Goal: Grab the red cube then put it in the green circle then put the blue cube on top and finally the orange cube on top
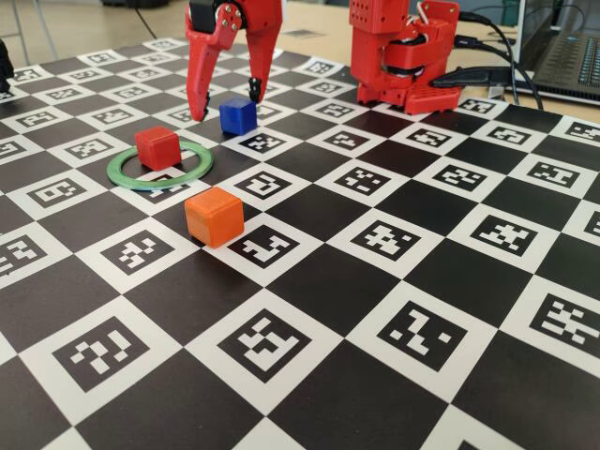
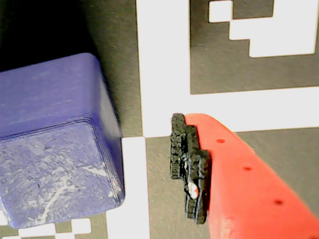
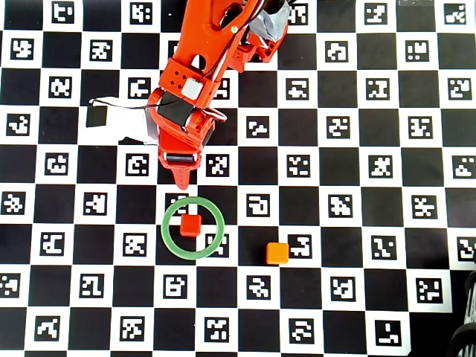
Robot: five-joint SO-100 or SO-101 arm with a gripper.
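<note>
The orange cube (image 1: 215,216) sits alone on the checkered bench (image 1: 394,356), nearest the front edge in the fixed view, just outside the ring. Behind it and to the left lies the ring (image 1: 159,167), flat on the bench, with the red cube (image 1: 157,147) standing inside its hollow centre; the overhead view shows that cube (image 3: 190,225) within the ring (image 3: 193,229) and not touching its rim, and the orange cube (image 3: 277,253) off to the ring's right. Farther back, toward the bench's far edge, the blue cube (image 1: 237,114) rests on the bench. The pincer (image 1: 226,106) hangs over it, released, one finger coming down on each side of the cube and apart from it. In the wrist view the blue cube (image 2: 55,144) fills the left, and one padded finger (image 2: 192,169) stands to its right with bare bench between them. The arm's base (image 1: 403,56) is at the far edge.
</note>
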